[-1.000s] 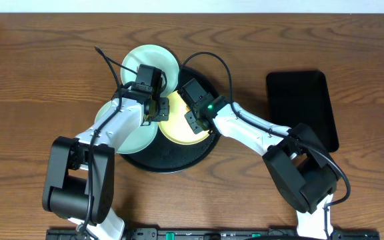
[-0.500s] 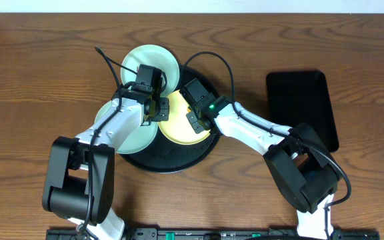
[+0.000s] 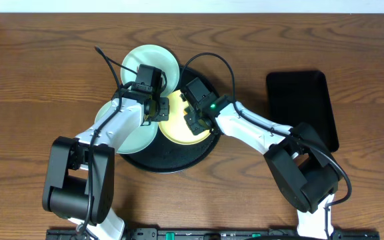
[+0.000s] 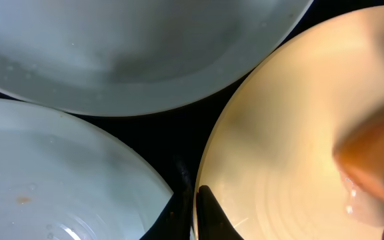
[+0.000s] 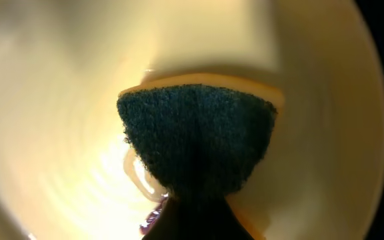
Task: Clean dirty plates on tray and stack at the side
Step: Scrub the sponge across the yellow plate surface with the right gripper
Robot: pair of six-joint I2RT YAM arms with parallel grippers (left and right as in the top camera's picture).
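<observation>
A pale yellow plate lies on the round black tray, with one mint plate leaning over the tray's far rim and another mint plate over its left rim. My left gripper is shut on the yellow plate's left rim, one finger resting inside it. My right gripper is shut on a sponge, dark green scouring face over orange foam, pressed onto the yellow plate. A small reddish smear and a wet streak lie beside the sponge. The near mint plate carries a brown speck.
A smaller black rectangular tray lies on the wooden table to the right. Both arms crowd over the round tray's middle. Bare wood stretches to the left and far side.
My right gripper has closed on the sponge and turned slightly over the yellow plate. The left arm and the plates have stayed put.
</observation>
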